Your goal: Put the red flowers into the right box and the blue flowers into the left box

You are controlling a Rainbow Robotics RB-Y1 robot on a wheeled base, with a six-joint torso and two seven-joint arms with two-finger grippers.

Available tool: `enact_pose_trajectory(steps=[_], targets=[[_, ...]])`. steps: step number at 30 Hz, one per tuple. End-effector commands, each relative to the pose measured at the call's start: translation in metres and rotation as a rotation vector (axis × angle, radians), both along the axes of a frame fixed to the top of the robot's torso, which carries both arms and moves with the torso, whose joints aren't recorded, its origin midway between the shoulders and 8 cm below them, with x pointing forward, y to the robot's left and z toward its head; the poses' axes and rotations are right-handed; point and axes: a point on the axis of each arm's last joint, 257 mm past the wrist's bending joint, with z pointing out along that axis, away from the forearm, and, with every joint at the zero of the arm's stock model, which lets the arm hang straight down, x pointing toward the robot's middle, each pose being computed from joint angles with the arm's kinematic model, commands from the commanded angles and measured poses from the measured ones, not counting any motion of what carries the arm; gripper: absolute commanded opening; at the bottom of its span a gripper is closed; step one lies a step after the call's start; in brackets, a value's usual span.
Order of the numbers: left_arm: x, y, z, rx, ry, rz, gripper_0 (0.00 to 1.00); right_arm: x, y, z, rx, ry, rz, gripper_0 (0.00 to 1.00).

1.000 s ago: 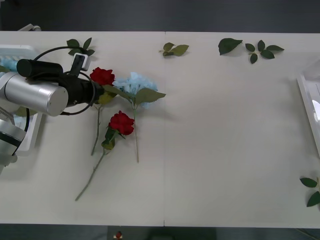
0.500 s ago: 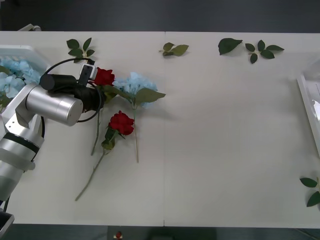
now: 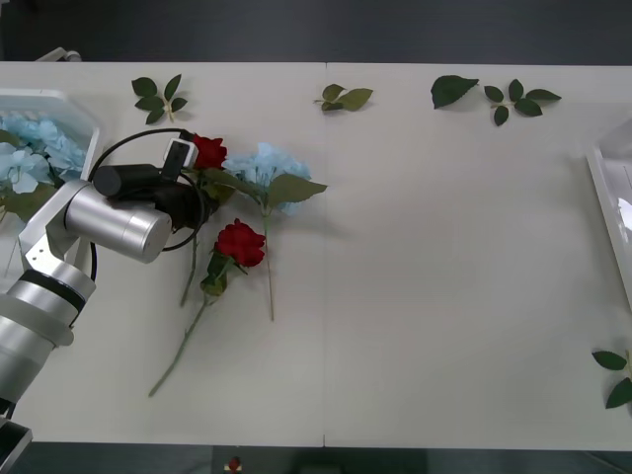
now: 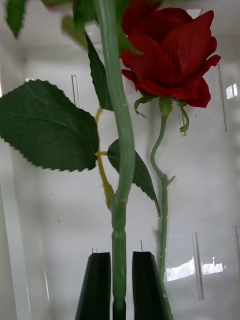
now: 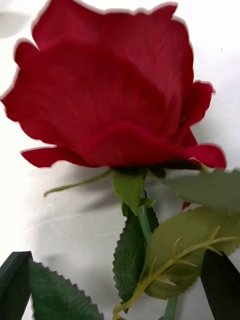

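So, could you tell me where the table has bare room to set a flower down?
The wide stretch between the blue flower and the right box is bare, as is the near edge. It is crowded around the left gripper, where two red roses and stems overlap, and the left box holds blue blooms.

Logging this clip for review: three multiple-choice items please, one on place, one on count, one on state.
1. Where is the left tool? A) at the red rose nearest the left box B) over the right box C) parked at its side
2. Red roses lying on the table? A) one B) two C) four
3. The right tool is A) open B) shut on a rose stem C) shut on a blue flower

1A, its open fingers flank the stem below the bloom; 2B, two blooms show; 3A, the stem sits loose between its slightly opened fingers.
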Motion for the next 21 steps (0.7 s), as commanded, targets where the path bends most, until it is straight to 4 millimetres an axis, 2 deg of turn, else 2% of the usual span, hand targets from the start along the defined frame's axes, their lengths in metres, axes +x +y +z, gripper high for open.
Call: enact_pose_trajectory(steps=[1, 3, 7, 8, 9, 14, 17, 21], targets=[[0.016, -0.010, 0.009, -0.032, -0.027, 0.013, 0.95, 0.005, -0.005, 0.014, 0.006, -0.030, -0.023, 0.99], [0.016, -0.012, 0.007, -0.034, -0.023, 0.013, 0.83, 0.005, -0.004, 0.014, 0.012, -0.030, -0.023, 1.00], [0.016, -0.013, 0.007, -0.036, -0.022, 0.012, 0.16, 0.002, 0.001, 0.013, 0.040, -0.015, -0.019, 1.00], [0.016, -0.013, 0.007, -0.036, -0.022, 0.012, 0.05, 0.002, 0.004, 0.013, 0.051, -0.013, -0.017, 1.00], [0.016, -0.013, 0.007, -0.036, -0.022, 0.012, 0.01, 0.002, 0.005, 0.013, 0.056, -0.013, -0.015, 1.00], [0.015, -0.020, 0.010, -0.067, -0.020, 0.008, 0.00, 0.000, 0.019, 0.018, 0.078, 0.010, 0.019, 1.00], [0.013, -0.025, 0.010, -0.122, -0.007, 0.008, 0.00, -0.001, 0.040, 0.021, 0.117, 0.029, 0.059, 1.00], [0.008, -0.029, 0.015, -0.174, 0.016, 0.000, 0.00, -0.002, 0.078, 0.033, 0.264, 0.028, 0.108, 1.00]])
